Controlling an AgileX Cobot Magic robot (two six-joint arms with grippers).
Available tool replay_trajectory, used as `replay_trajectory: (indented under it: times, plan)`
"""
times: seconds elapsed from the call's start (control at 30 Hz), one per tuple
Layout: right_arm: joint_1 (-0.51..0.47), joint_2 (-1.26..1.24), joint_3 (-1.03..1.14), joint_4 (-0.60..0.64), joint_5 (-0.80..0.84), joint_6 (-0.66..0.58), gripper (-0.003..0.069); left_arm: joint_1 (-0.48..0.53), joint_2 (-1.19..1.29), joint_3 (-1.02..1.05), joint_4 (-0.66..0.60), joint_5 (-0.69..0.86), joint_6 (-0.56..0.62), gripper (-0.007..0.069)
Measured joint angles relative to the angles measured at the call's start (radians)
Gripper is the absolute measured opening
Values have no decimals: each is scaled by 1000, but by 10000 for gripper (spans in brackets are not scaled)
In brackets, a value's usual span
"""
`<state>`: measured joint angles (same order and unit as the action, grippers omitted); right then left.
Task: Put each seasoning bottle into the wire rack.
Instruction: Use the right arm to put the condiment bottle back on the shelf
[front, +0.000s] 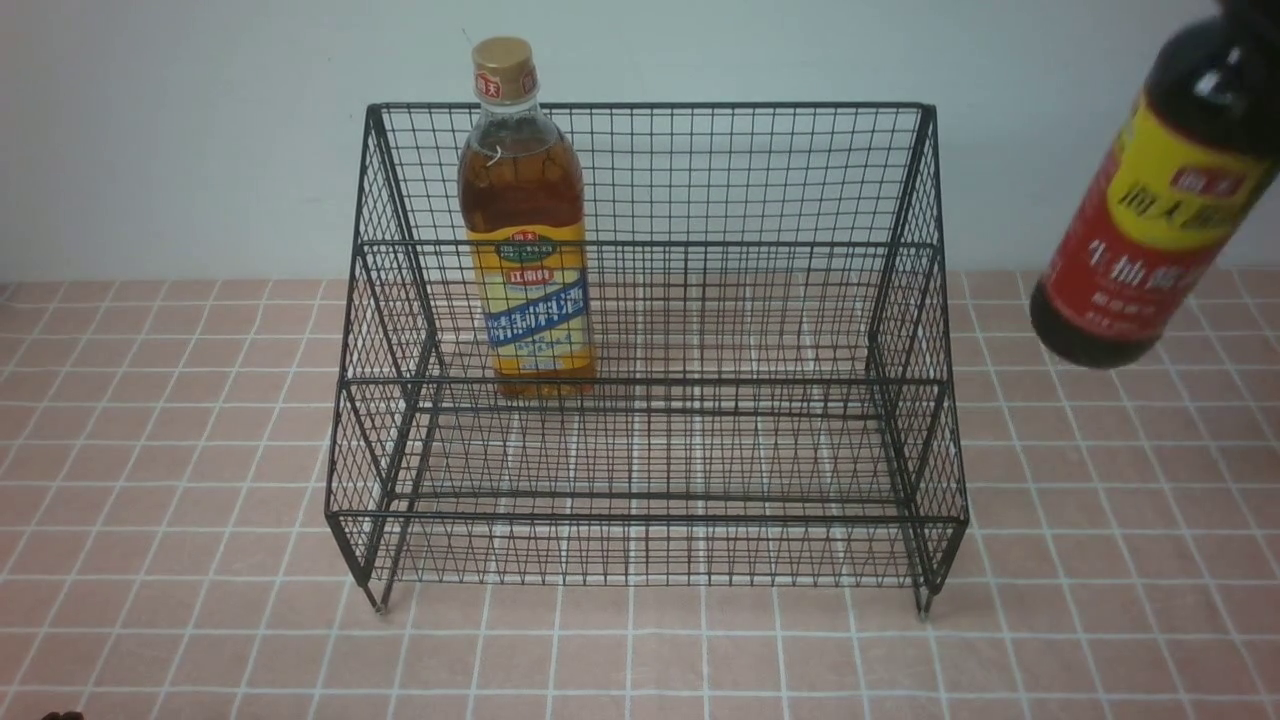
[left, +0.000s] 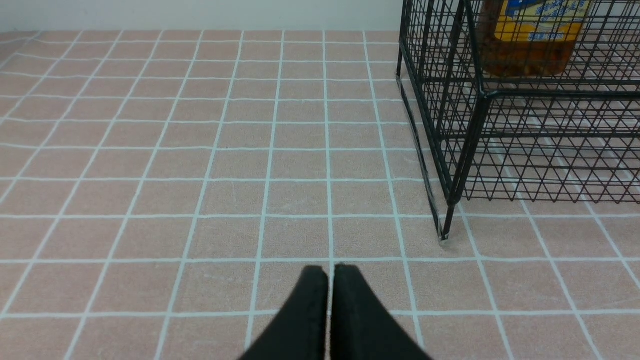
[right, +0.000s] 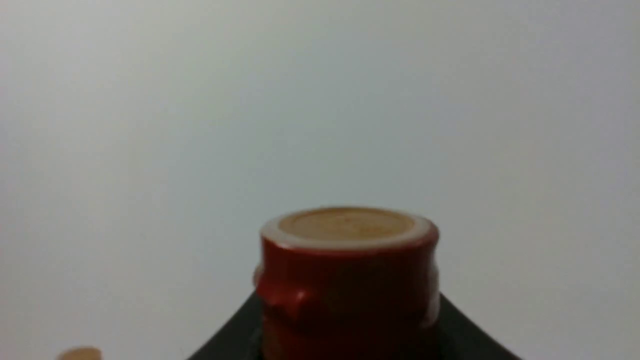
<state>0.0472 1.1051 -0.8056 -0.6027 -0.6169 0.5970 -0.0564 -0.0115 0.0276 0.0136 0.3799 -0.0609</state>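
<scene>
Cooking-wine bottle (front: 525, 230) stands in the wire rack (front: 650, 520). Right end effector (right: 350, 335) grips the soy-sauce bottle (front: 1150, 220) aloft beside it, unplaced; left end effector (left: 330, 300) closed, empty.

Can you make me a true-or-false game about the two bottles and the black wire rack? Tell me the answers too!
1. The amber bottle stands upright inside the wire rack. True.
2. The dark bottle is in the rack too. False: it hangs tilted in the air, outside the rack, off its right side.
3. The left tool is shut and holds nothing. True.
4. The amber bottle sits on the rack's lower tier. False: it sits on the upper tier, towards the left.
5. The right tool holds the dark bottle by its top end. True.
</scene>
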Motion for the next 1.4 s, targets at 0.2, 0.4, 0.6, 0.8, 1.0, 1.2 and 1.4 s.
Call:
replay_trajectory:
  times: [0.2, 0.4, 0.6, 0.8, 1.0, 1.2, 1.4]
  plan:
    - [53, 36, -137, -205, -39, 201, 269, 0, 0, 0, 0, 0, 0, -6]
    - [148, 129, -189, -273, -49, 228, 268, 0, 0, 0, 0, 0, 0, -6]
    - [219, 227, -228, -273, -46, 228, 268, 0, 0, 0, 0, 0, 0, -6]
    - [237, 348, -293, -257, -46, 228, 268, 0, 0, 0, 0, 0, 0, -6]
    - [237, 437, -329, -223, -35, 225, 268, 0, 0, 0, 0, 0, 0, -6]
    - [237, 476, -337, -192, -35, 199, 268, 0, 0, 0, 0, 0, 0, -6]
    - [237, 517, -339, -175, -14, 156, 268, 0, 0, 0, 0, 0, 0, -6]
